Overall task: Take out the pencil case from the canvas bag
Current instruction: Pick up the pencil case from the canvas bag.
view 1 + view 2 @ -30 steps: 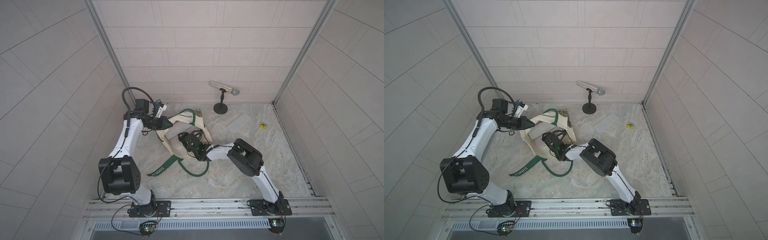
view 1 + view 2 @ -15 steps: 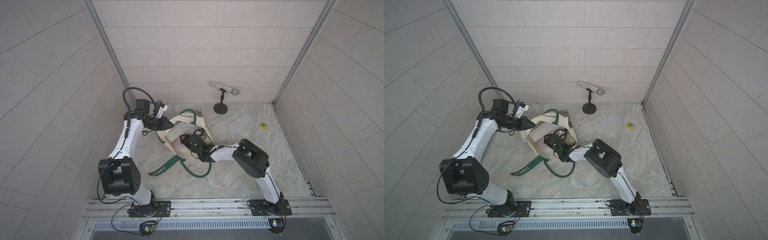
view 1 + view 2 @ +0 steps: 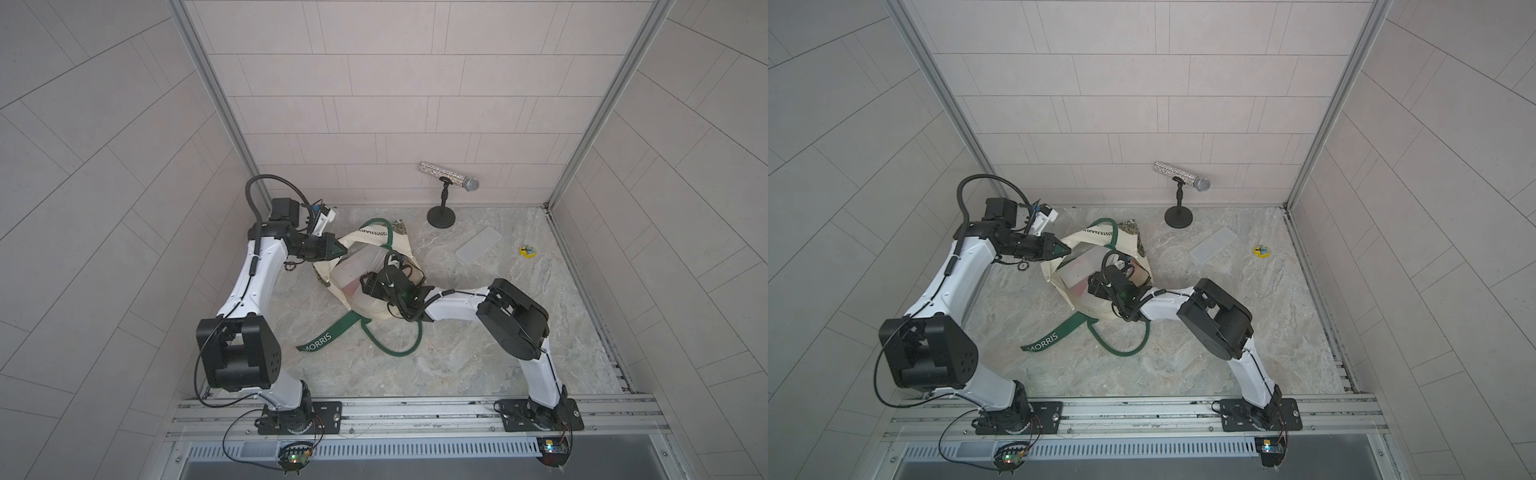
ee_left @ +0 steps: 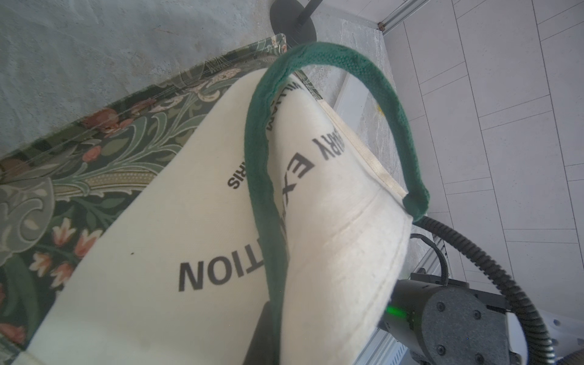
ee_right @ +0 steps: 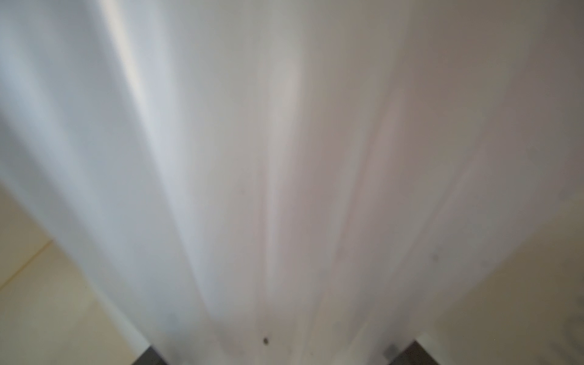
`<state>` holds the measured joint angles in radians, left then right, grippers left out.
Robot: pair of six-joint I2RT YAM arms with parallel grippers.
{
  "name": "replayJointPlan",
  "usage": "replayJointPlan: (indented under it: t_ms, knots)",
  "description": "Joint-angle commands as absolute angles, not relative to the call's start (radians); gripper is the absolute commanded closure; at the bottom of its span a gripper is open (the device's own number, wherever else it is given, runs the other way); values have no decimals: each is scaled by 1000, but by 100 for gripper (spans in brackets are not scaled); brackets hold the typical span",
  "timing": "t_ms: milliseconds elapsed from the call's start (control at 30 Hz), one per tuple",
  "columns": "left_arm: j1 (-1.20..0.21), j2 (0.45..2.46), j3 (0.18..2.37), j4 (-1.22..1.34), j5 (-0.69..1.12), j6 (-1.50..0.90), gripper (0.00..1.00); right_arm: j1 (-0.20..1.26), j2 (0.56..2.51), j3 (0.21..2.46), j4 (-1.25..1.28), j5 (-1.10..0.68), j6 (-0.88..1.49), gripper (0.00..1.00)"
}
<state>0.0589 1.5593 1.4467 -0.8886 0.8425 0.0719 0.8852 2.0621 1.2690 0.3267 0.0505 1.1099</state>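
Right wrist view fills with frosted plastic: the right gripper (image 3: 366,287) clasps the translucent rectangular pencil case (image 5: 284,158) inside the mouth of the cream, green-handled canvas bag (image 3: 361,239), whose rim the left gripper (image 3: 340,250) pinches up, likely keeping it open.

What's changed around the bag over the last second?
The right gripper, jaws closed on the frosted pencil case, has drawn back toward its own side, and more of the case now shows at the mouth of the canvas bag. Nothing newly grasped or released. The left gripper still pinches the bag's rim in the same spot; the bag has barely shifted.
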Motion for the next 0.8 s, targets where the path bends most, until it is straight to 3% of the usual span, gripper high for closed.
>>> replayJointPlan:
  t_ms: [0,767]
  knots:
    - [55,1521,1443,-897,895,76,100,876,2004,1227,335,-19,1033,34]
    - [56,1519,1427,-859,883,30,100,874,1735,1002,414,-290,845,33]
